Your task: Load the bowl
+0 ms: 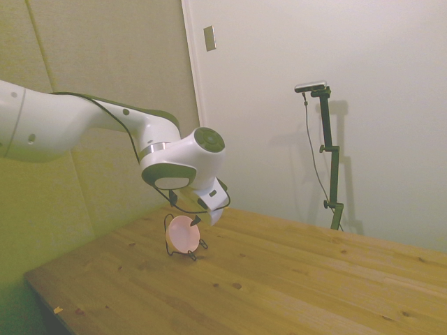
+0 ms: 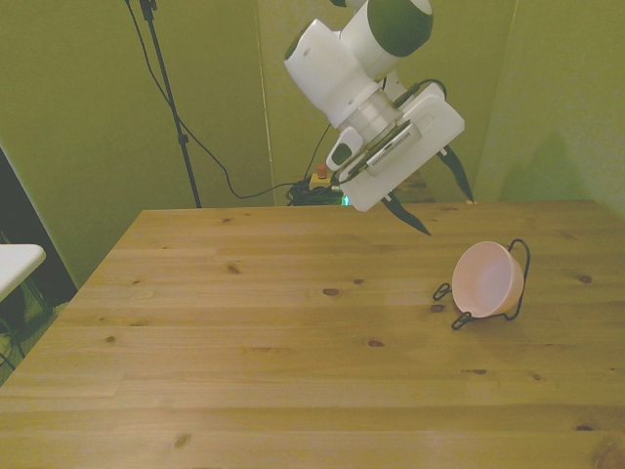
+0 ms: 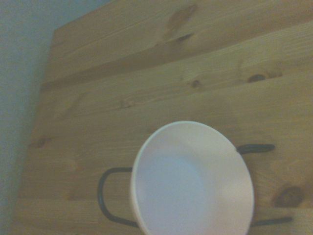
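Pink bowl (image 2: 488, 277) tilted in wire rack (image 2: 518, 278)

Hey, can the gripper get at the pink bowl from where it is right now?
Probably yes. The bowl stands tilted on edge in the wire rack, and the gripper hangs above and beside it with open air between. Only the rack's thin loops around the bowl could crowd the fingers.

Non-task items in view

Wooden table (image 2: 293, 371); black wire rack (image 2: 515, 293) at the front view's right; white wall plate (image 1: 209, 38); cables (image 2: 210, 156) behind.
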You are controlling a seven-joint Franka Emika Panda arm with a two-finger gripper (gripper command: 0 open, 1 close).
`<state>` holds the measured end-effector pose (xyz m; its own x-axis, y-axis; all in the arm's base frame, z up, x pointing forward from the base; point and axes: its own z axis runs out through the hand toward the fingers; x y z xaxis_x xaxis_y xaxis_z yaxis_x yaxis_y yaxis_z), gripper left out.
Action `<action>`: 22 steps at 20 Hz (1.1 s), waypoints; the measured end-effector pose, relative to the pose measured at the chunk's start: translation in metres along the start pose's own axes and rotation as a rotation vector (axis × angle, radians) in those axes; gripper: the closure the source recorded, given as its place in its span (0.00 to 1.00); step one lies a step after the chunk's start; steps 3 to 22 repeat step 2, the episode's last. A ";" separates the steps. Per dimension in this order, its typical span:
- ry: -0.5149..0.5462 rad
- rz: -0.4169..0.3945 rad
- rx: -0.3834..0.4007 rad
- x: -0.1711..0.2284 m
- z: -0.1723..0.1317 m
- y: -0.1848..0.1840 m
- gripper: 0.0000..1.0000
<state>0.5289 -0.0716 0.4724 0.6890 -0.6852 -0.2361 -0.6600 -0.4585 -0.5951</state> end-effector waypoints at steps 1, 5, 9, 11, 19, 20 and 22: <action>0.030 0.011 -0.012 -0.006 -0.003 0.005 0.00; 0.055 0.020 -0.022 -0.012 -0.004 0.010 0.00; 0.055 0.020 -0.022 -0.012 -0.004 0.010 0.00; 0.055 0.020 -0.022 -0.012 -0.004 0.010 0.00; 0.055 0.020 -0.022 -0.012 -0.004 0.010 0.00; 0.055 0.020 -0.022 -0.012 -0.004 0.010 0.00; 0.055 0.020 -0.022 -0.012 -0.004 0.010 0.00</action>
